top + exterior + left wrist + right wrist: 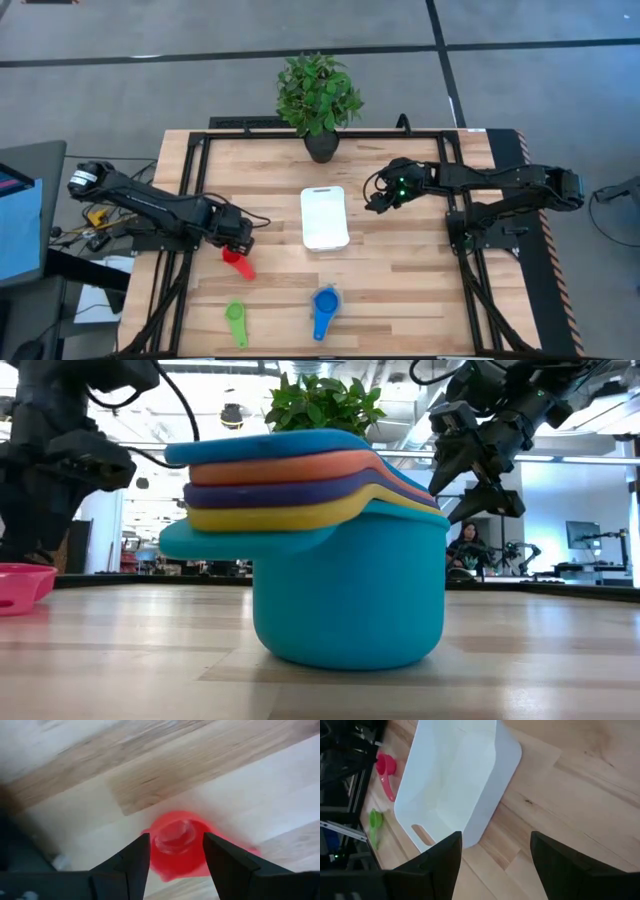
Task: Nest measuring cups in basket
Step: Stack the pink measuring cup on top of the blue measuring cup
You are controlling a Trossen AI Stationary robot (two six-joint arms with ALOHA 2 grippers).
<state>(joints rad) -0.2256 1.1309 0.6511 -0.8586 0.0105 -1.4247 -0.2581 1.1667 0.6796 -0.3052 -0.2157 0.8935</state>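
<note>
Left hand (237, 243) low, fingers parted; right hand (379, 200) raised, fingers apart.

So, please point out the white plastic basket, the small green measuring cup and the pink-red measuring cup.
white plastic basket (325, 236), high view, rim
small green measuring cup (235, 312), high view, bowl
pink-red measuring cup (174, 840), left wrist view, bowl

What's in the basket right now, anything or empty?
Empty. The right wrist view shows the white basket bare inside. The pink cup, green cup and nested stack sit out on the table.
</note>
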